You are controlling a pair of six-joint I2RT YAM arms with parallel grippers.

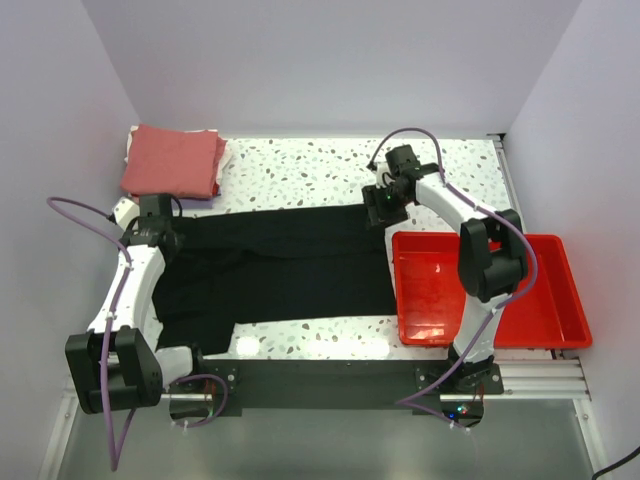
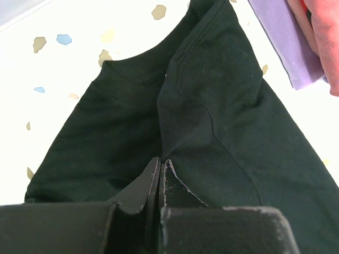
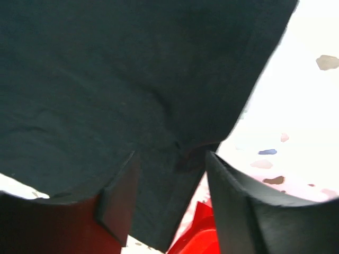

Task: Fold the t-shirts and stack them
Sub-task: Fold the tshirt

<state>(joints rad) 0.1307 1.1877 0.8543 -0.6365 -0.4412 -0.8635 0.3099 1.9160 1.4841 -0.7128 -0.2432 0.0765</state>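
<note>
Black fingers of the left gripper (image 2: 161, 169) sit closest to its wrist camera. They are pressed tight together and pinch a fold of the big black soft-cloth t-shirt (image 2: 212, 121) just below its neck hole. I think this hold is there to keep that end from sliding, so the shirt stays pulled out long and flat. From above, the big black soft-cloth t-shirt lies across the middle of the white speckled table (image 1: 300, 165), from one arm to the other. At its other end the right gripper (image 3: 170, 156) has its jaws apart. The cloth edge lies in the gap, but nothing squeezes it, so that end looks set down. That edge stops right at the red plastic tray (image 1: 560, 300), which keeps to the right side. In the far left corner a folded salmon-red cloth t-shirt (image 1: 172, 160) rests on a folded pale lavender cloth t-shirt (image 2: 280, 42). This pile sits just beside the black one, probably so the next folded shirt can go on top.
</note>
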